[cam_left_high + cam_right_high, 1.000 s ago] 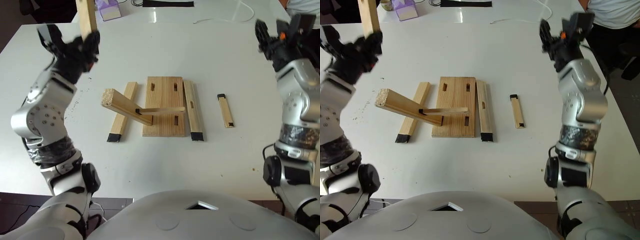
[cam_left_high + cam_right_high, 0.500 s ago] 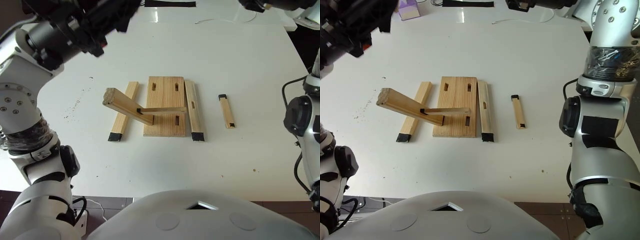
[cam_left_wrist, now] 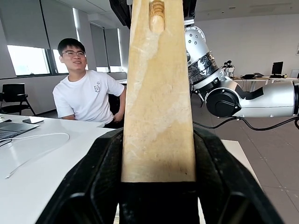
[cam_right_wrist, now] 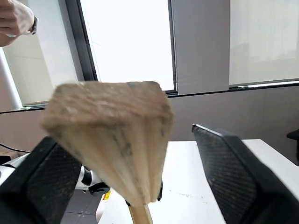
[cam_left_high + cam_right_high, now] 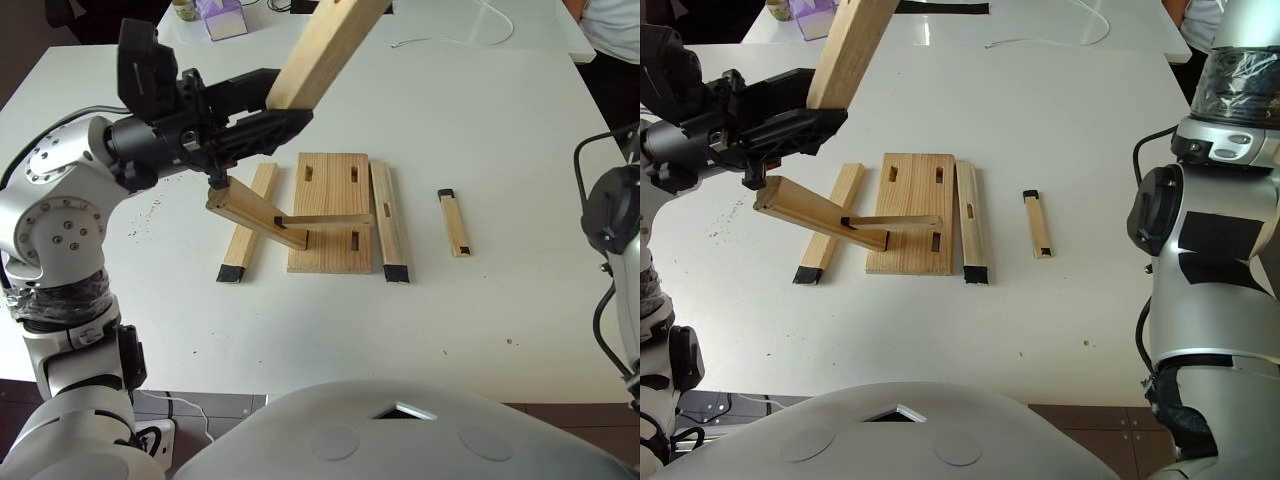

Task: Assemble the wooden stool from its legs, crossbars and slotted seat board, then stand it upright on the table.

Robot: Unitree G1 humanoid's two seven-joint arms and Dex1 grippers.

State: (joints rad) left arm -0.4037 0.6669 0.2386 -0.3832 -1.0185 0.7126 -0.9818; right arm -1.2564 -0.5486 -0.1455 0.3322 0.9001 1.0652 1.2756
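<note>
1. Stool leg of pale, square-cut wood (image 5: pixel 330 45): your left claw (image 5: pixel 290 98) is clamping it near its lower end. It is slanting up and away above the left half of the white desk (image 5: pixel 480 130), clear of the surface.
2. Your right claw (image 4: pixel 126 140) is sitting at that leg's upper end with its black fingers (image 4: pixel 229 177) spread wide to either side. A gap is showing between the wood and one finger, so this claw is not gripping anything.
3. Your flat, rectangular wooden seat board (image 5: pixel 329 212), cut with four slots, is lying near the middle of the desk.
4. A slim second leg with a black tip (image 5: pixel 246 222) is lying just beside the board, on the side toward the desk's left edge. A matching third leg (image 5: pixel 387 221) is lying close along the opposite side.
5. A thicker leg (image 5: pixel 250 208) is standing upright in a slot of the seat board. A thin crossbar (image 5: pixel 325 218) is meeting it at a dark slot and reaching out over the seat board.
6. A short crossbar with dark ends (image 5: pixel 453 221) is lying alone, apart from the rest, toward the desk's right edge.
</note>
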